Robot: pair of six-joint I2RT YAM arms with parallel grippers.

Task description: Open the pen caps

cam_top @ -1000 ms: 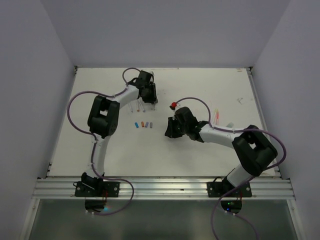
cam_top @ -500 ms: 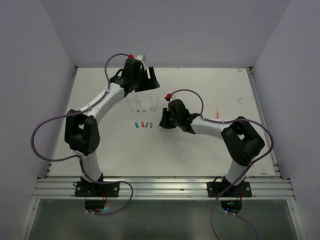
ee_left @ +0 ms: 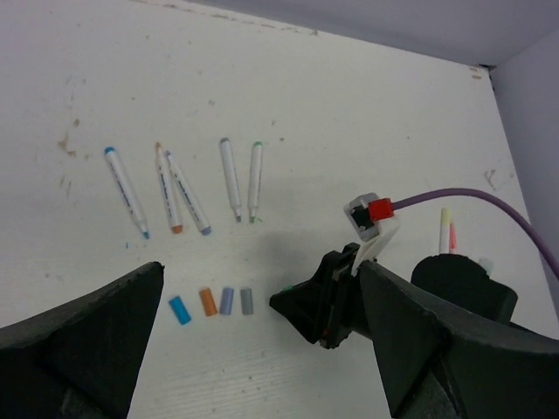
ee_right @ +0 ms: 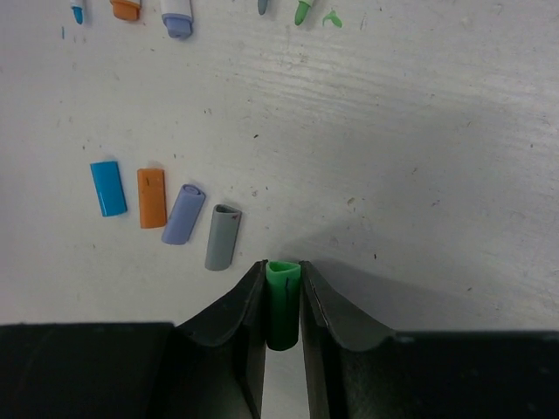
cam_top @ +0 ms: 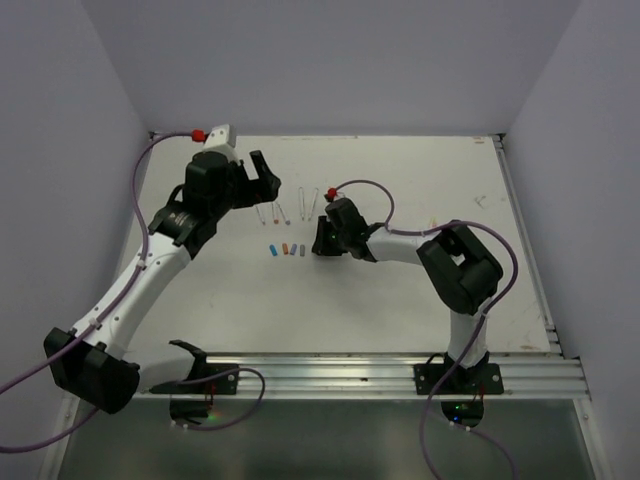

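A scuffed white table with an aluminium rail along one edge stands enclosed by plain pale grey walls.

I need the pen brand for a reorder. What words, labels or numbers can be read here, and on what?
No text is readable in any view.
Dark print along the blue-tipped pen barrel: too small and blurred to read.
Tiny dark specks on the orange cap and the green cap: not legible as characters.

Lab test cell: white table, plain grey walls
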